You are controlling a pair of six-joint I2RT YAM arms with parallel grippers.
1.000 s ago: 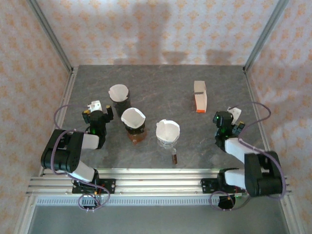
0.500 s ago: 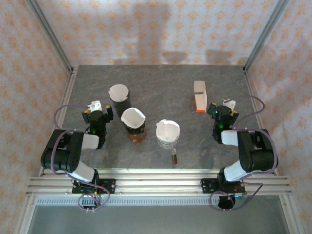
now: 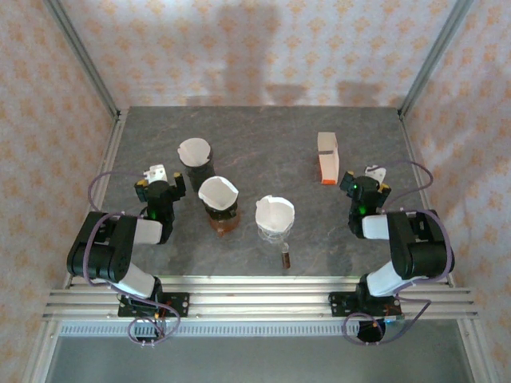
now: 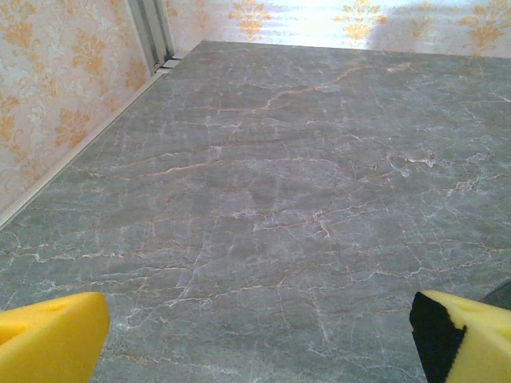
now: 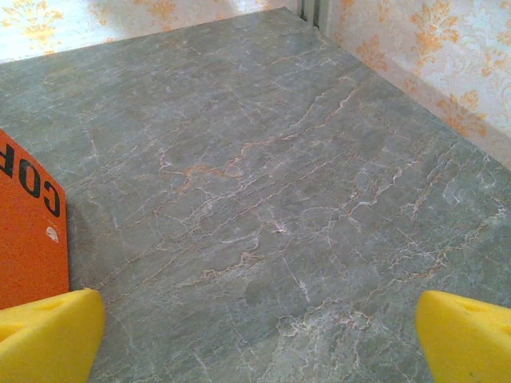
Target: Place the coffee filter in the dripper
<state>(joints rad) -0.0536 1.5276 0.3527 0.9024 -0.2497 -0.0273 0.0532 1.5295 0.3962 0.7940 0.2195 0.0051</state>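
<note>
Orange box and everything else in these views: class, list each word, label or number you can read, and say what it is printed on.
"COF": black letters on the orange box, upside down and cut off at the edge of the right wrist view.
From the top view, any print on the same box is too small to read.
No other text is readable.

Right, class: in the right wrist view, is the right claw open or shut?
Open. The yellow fingertips of the right claw sit at opposite edges of the right wrist view, with bare table between them and nothing held.
</note>
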